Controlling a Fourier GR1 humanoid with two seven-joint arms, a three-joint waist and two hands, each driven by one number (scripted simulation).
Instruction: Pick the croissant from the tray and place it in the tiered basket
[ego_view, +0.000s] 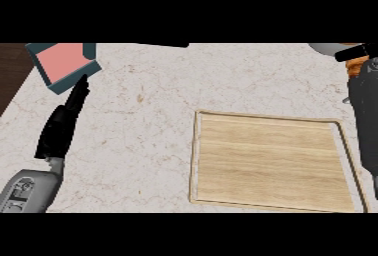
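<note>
Head view: the marble counter (148, 130) carries a wooden tray (266, 160) at right and a teal-rimmed pink box (65, 61) at far left. The left hand (59, 127) rests released, held straight. The right hand (351, 53) shows at the far right edge, touching a brown bit, seemingly the croissant (357, 65), beyond the tray; whether it grasps it, I cannot tell.

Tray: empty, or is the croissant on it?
Empty: the tray shows only bare wood grain inside its raised rim; nothing lies on it.
</note>
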